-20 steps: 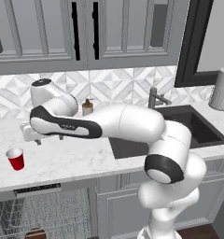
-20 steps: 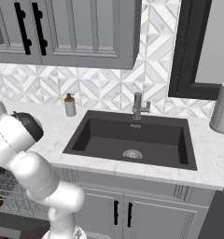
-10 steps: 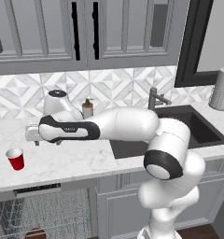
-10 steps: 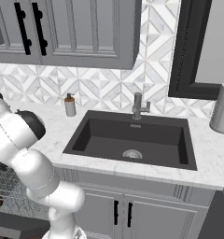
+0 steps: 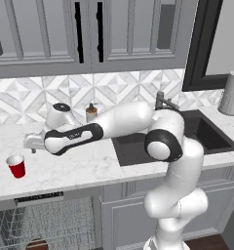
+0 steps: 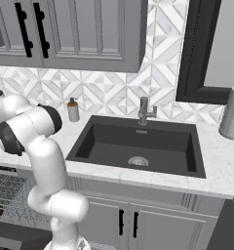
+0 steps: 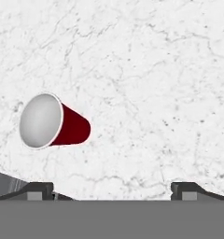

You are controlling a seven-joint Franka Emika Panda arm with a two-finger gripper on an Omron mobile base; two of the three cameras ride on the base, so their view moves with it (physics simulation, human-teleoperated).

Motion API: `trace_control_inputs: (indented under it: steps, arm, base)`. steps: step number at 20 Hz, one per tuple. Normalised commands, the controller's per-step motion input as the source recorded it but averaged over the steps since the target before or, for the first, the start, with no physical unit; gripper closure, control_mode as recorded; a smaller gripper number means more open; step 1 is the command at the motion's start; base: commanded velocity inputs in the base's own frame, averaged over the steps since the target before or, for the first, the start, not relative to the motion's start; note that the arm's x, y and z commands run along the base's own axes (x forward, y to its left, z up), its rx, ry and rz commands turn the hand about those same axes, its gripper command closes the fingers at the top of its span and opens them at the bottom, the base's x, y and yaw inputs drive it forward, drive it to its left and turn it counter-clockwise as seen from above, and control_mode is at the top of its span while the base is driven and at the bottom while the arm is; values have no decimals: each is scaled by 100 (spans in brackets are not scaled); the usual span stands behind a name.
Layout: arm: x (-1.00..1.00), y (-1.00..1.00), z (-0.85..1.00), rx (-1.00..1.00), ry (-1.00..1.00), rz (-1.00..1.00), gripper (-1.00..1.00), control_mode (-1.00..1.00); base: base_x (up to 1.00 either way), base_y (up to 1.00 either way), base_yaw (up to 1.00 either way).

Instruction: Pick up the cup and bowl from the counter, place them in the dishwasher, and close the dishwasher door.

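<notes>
1. I see the cup [image 5: 16,165] upright at the left of the counter [image 5: 80,168], near its front edge.
2. My gripper [image 5: 31,142] hangs just above and right of it, not touching; in hand view the fingertips [image 7: 39,189] stand wide apart, holding nothing.
3. The bowl [image 5: 37,244] sits low in the dishwasher [image 5: 46,224] rack.
4. A soap bottle [image 5: 91,113] and the sink [image 6: 138,146] lie further right.

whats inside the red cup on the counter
Nothing visible: the hand view looks into the small red tapered plastic cup and shows a bare white interior. It stands upright on the white marble counter.
</notes>
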Motion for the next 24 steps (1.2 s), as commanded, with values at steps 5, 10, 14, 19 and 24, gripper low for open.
trace_control_inputs:
  steps: [5,10,14,19,24]
  arm:
    - [23,61,14,0,18,0,-100,-100]
    - [20,47,-2,-5,9,0,-100,-100]
    - [16,45,-6,-10,4,0,-100,-100]
    - [14,28,-15,-9,4,0,-100,-100]
    - [2,4,-24,-7,4,-1,-100,-100]
  base:
    - [0,0,0]
    - [0,0,0]
    - [0,0,0]
    - [0,0,0]
    - [0,0,0]
